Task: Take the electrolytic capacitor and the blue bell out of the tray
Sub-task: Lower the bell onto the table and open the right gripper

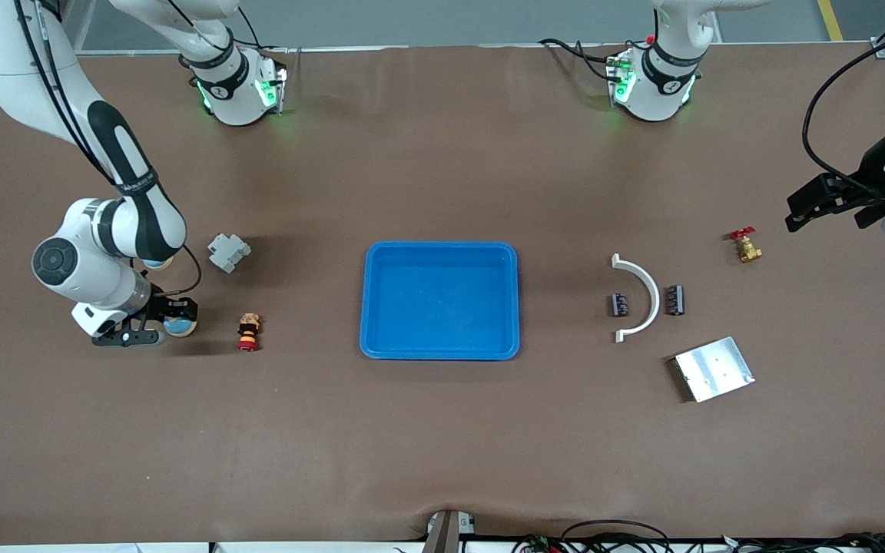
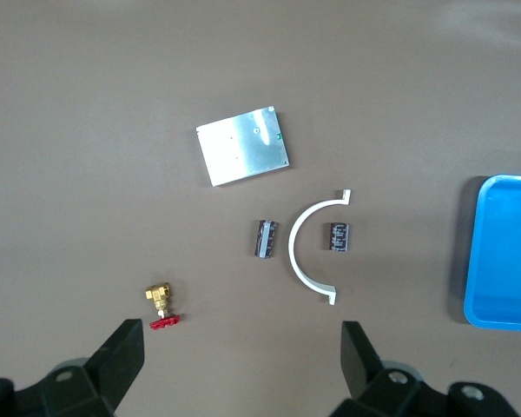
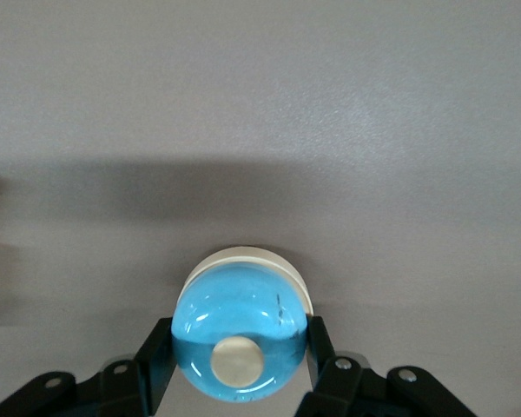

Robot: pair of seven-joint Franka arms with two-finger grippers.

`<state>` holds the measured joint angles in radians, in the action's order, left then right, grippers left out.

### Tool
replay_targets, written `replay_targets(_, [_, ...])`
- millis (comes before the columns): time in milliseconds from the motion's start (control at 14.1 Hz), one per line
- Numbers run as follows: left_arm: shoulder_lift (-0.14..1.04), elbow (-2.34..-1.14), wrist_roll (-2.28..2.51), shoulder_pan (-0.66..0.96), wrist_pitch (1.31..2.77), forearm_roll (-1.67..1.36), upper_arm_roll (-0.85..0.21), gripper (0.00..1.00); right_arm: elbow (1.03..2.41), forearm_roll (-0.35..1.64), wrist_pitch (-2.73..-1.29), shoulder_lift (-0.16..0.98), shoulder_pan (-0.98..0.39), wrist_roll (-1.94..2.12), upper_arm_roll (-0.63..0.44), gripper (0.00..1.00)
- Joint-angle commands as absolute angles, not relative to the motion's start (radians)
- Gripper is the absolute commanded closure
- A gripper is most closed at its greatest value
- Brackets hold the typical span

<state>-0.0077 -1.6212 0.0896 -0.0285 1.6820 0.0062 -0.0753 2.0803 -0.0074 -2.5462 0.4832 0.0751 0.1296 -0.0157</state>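
Right gripper point(image 3: 240, 360) low at the table, jaws clamped; left gripper point(image 2: 243, 347) raised, jaws spread wide.

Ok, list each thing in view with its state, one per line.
right gripper: shut on the bell.
bell: gripped, on the table.
left gripper: open, in the air.
blue tray: empty.
two capacitors: lying untouched.
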Motion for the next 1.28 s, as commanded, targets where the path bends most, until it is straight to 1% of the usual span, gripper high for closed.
replay_targets(0, [-0.012,-1.605,0.084,-0.034,1.657,0.0,-0.074,0.0,2.083,-0.012,-2.559,0.488,0.068,0.124,-0.005,1.0])
replay_targets(142, [-0.012,-1.605,0.083,-0.049,1.655,0.0,-0.074,0.0,2.083,-0.012,-2.559,0.488,0.043,0.121,-0.006,1.0])
replay_targets(712, [-0.006,-1.598,0.083,-0.055,1.655,0.0,-0.074,0.0,2.082,-0.012,-2.574,0.517,0.044,0.114,-0.006,1.0])
replay_targets(783, [-0.005,-1.598,0.083,-0.055,1.655,0.0,-0.074,0.0,2.08,-0.012,-2.571,0.517,0.048,0.098,-0.006,0.9])
replay_targets(854, [-0.003,-1.6,0.083,-0.057,1.655,0.0,-0.074,0.0,2.08,-0.012,-2.572,0.518,0.049,0.068,-0.006,0.22])
replay_targets(925, [0.0,-1.6,0.083,-0.057,1.655,0.0,-0.074,0.0,2.08,-0.012,-2.576,0.52,0.049,0.049,-0.006,0.0])
replay_targets(1210, [0.008,-1.6,0.081,-0.057,1.655,0.0,-0.074,0.0,2.077,-0.012,-2.563,0.52,0.043,0.046,-0.006,0.0])
